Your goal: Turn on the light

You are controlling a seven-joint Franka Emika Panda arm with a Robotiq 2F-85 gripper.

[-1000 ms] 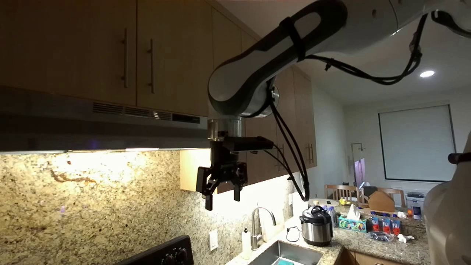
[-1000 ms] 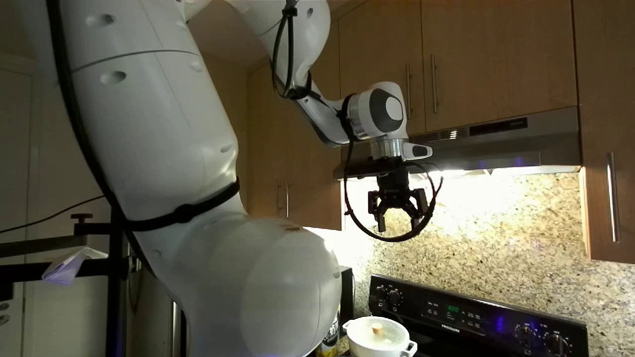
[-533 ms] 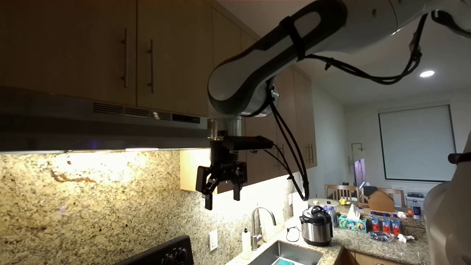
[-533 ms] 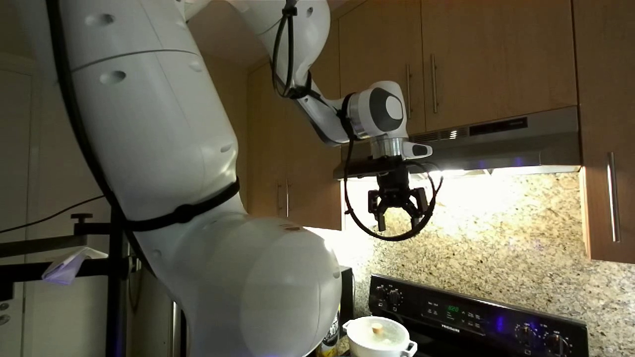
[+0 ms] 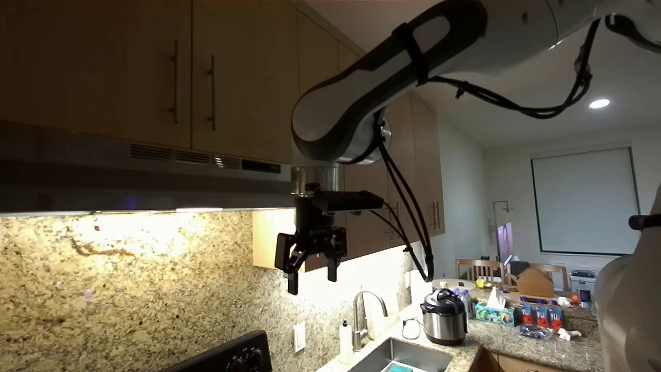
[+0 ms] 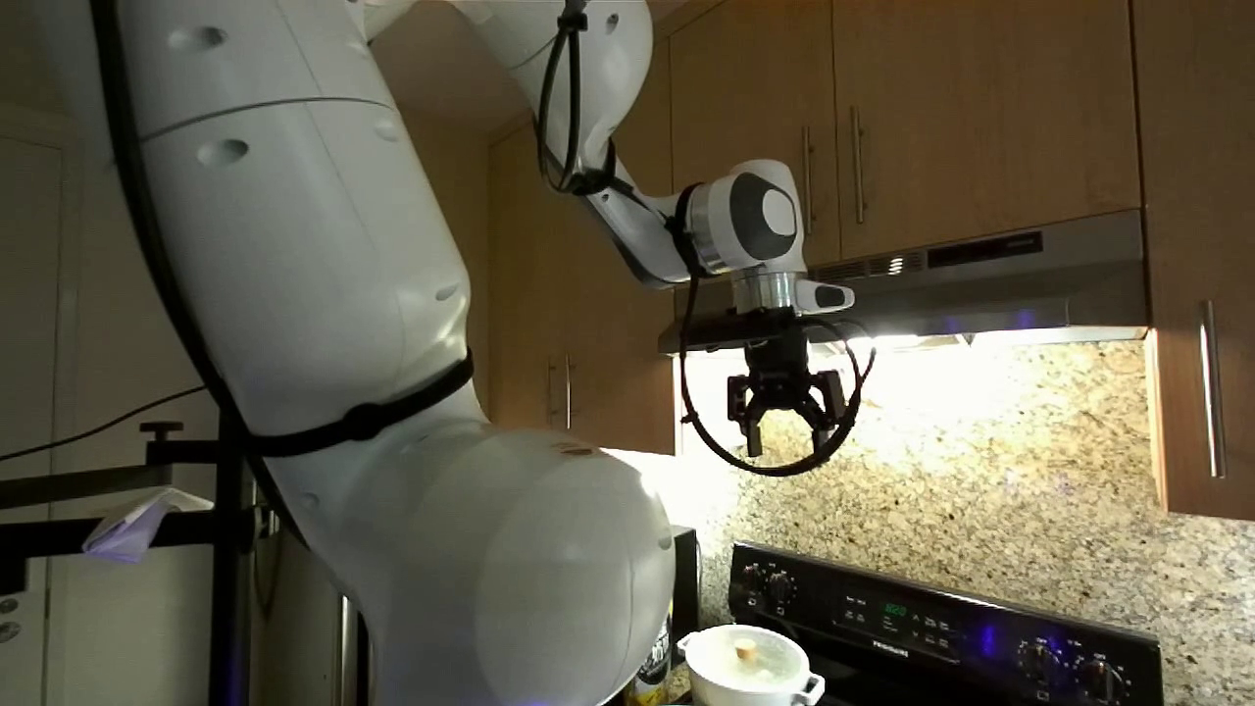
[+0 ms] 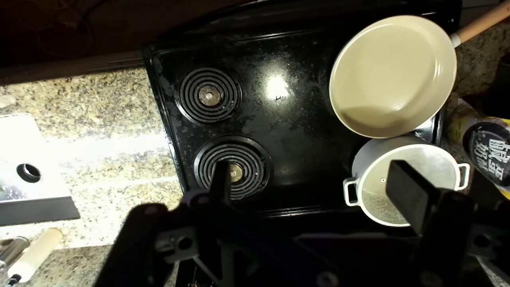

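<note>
The range hood (image 5: 155,186) has a lit lamp (image 5: 199,210) on its underside, shining on the granite backsplash. The hood (image 6: 980,294) and its glow also show in the other exterior view. A dark control strip (image 5: 261,166) is on the hood's front edge. A white wall switch plate (image 5: 299,337) is on the backsplash between stove and sink. My gripper (image 5: 312,279) points down, open and empty, below the hood's edge level and above the switch plate in the picture. In an exterior view the gripper (image 6: 787,444) hangs over the stove side. The wrist view shows its spread fingers (image 7: 308,179).
The stove (image 7: 287,119) lies below, with a cream pan (image 7: 392,75), a white lidded pot (image 6: 745,667) and a back panel with knobs (image 6: 941,628). A faucet (image 5: 356,320), soap bottle (image 5: 345,341) and steel cooker (image 5: 444,318) stand by the sink. Wooden cabinets (image 5: 242,77) hang above.
</note>
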